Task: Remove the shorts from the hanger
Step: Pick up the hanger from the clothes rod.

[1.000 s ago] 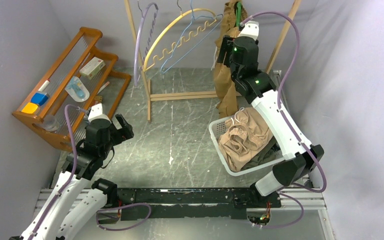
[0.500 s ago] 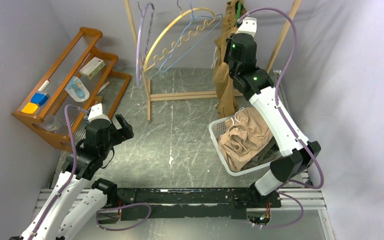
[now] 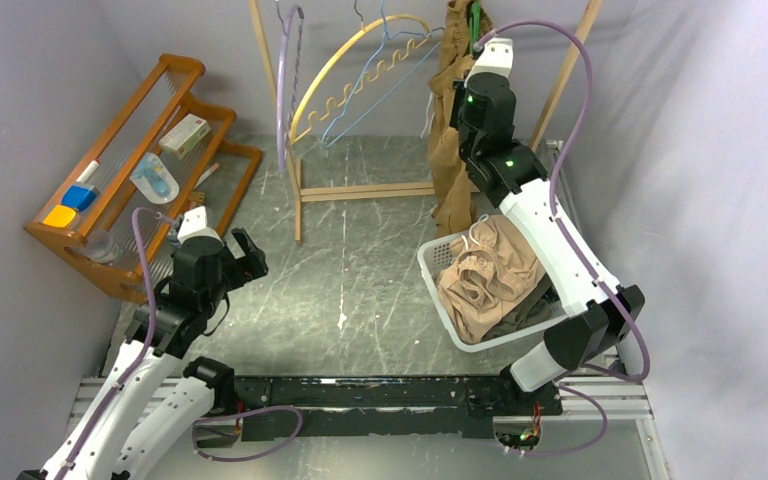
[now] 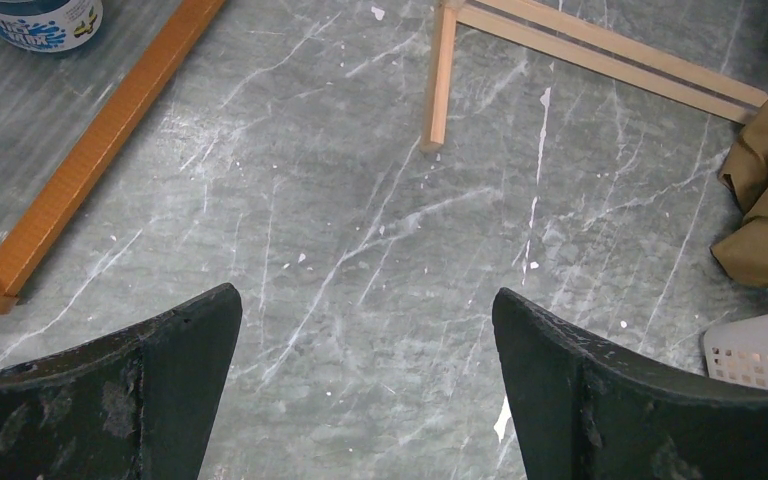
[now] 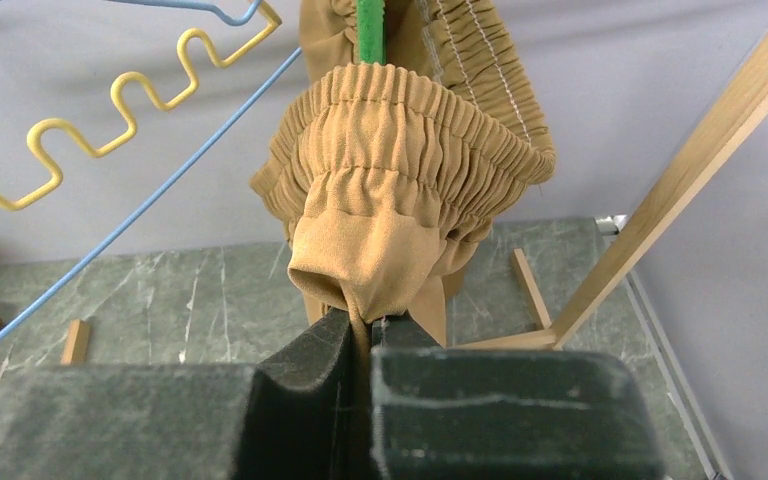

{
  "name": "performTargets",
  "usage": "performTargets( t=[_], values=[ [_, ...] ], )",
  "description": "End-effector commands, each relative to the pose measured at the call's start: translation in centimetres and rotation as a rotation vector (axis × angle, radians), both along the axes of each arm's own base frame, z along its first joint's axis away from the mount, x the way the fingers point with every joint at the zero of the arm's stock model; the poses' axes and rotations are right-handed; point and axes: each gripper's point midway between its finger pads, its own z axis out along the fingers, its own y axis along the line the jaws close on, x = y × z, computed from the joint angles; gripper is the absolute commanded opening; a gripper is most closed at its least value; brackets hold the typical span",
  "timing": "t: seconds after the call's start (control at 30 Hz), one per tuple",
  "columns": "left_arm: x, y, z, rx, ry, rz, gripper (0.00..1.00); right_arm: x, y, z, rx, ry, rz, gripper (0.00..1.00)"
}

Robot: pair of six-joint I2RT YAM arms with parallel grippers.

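Note:
Tan-brown shorts (image 3: 449,165) hang from a green hanger (image 3: 476,18) at the right end of the wooden rack (image 3: 380,188). In the right wrist view their gathered elastic waistband (image 5: 400,150) bunches under the green hanger (image 5: 370,30). My right gripper (image 5: 365,325) is shut on a fold of this cloth just below the waistband, and from above it (image 3: 457,98) presses against the hanging shorts. My left gripper (image 3: 245,255) hovers low over the floor at the left, open (image 4: 365,310) with nothing between its fingers.
A white basket (image 3: 430,262) right of centre holds beige shorts (image 3: 485,270) over a darker garment. Bare yellow (image 3: 360,70), blue (image 3: 385,85) and purple (image 3: 282,90) hangers hang on the rack. An orange wooden shelf (image 3: 130,150) stands at the left wall.
The right gripper has closed on the shorts' cloth and shifted slightly up and back towards the hanger. The left arm has not moved.

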Motion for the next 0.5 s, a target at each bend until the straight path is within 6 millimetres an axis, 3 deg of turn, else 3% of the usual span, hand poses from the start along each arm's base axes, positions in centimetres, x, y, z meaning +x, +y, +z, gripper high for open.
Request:
performTargets(
  t=[0.0,0.2,0.47],
  values=[
    [0.1,0.0,1.3,0.001,-0.034,-0.003,0.99,-1.6,-1.2,5.9,0.081,-0.167,-0.022,0.00],
    [0.1,0.1,1.4,0.000,-0.038,0.000,0.99,-2.3,-1.4,7.5,0.106,-0.201,-0.013,0.00],
    [0.1,0.1,1.3,0.003,-0.030,-0.001,0.99,-2.7,-1.3,6.8,0.127,-0.156,-0.004,0.00]
  ],
)
